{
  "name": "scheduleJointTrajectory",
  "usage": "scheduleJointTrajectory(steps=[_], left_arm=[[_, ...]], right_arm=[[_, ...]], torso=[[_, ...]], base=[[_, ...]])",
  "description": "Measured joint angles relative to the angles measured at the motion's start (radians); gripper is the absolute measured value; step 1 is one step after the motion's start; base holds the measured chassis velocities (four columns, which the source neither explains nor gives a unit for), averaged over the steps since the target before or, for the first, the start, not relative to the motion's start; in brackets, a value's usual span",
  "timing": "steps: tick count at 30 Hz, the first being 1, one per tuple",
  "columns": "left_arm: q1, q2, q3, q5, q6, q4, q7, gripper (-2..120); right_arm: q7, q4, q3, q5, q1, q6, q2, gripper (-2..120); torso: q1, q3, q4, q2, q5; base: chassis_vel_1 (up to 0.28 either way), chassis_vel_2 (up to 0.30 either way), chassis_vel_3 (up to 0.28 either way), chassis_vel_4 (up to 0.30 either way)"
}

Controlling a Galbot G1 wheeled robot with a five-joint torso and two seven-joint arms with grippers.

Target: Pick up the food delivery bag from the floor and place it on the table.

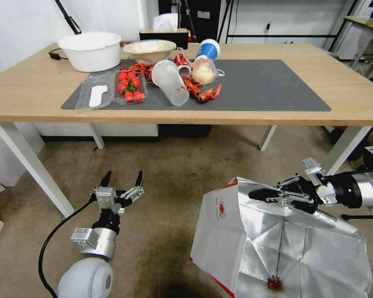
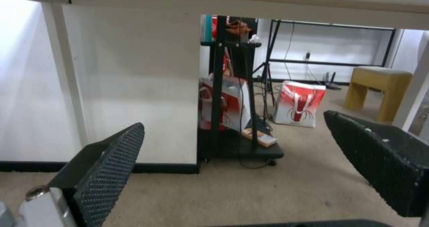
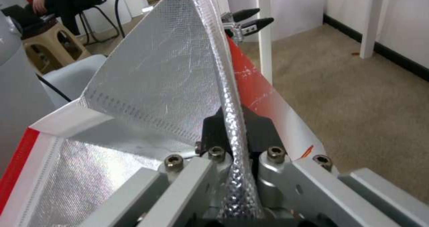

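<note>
The food delivery bag [image 1: 224, 231] is white with a red gusset and a round red logo. It leans on the carpet at the right, its mouth open and the silver lining [image 3: 156, 72] showing. My right gripper [image 1: 257, 193] is shut on the bag's foil rim, which runs between its fingers [image 3: 214, 129]. My left gripper [image 1: 122, 182] hangs open over the carpet to the left of the bag, fingers [image 2: 112, 160] wide apart with nothing between them. The table [image 1: 37, 91] with its dark grey mat [image 1: 269, 87] stands beyond both.
A white basin [image 1: 91, 51], a bowl [image 1: 149, 49], a tomato tray [image 1: 129, 87], a tipped clear cup [image 1: 170, 82] and crayfish [image 1: 203, 93] crowd the mat's left half. White table legs [image 1: 33, 165] [image 1: 344, 149] flank the floor space. A black trolley [image 2: 232, 86] stands behind the table.
</note>
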Motion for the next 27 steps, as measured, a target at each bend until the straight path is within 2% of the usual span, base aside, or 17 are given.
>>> scheduleJointTrajectory(steps=[2, 27], left_arm=[[0.001, 0.001, 0.0, 0.0, 0.0, 0.0, 0.0, 100], [-0.002, 0.0, -0.002, -0.002, 0.0, -0.002, 0.0, 100]], right_arm=[[0.0, 0.0, 0.0, 0.0, 0.0, 0.0, 0.0, 0], [-0.022, -0.019, -0.001, 0.012, 0.007, 0.0, -0.009, 0]], torso=[[0.004, 0.011, 0.0, 0.016, 0.0], [0.038, 0.076, 0.0001, 0.114, 0.0]], base=[[0.0, 0.0, 0.0, 0.0], [0.0, 0.0, 0.0, 0.0]])
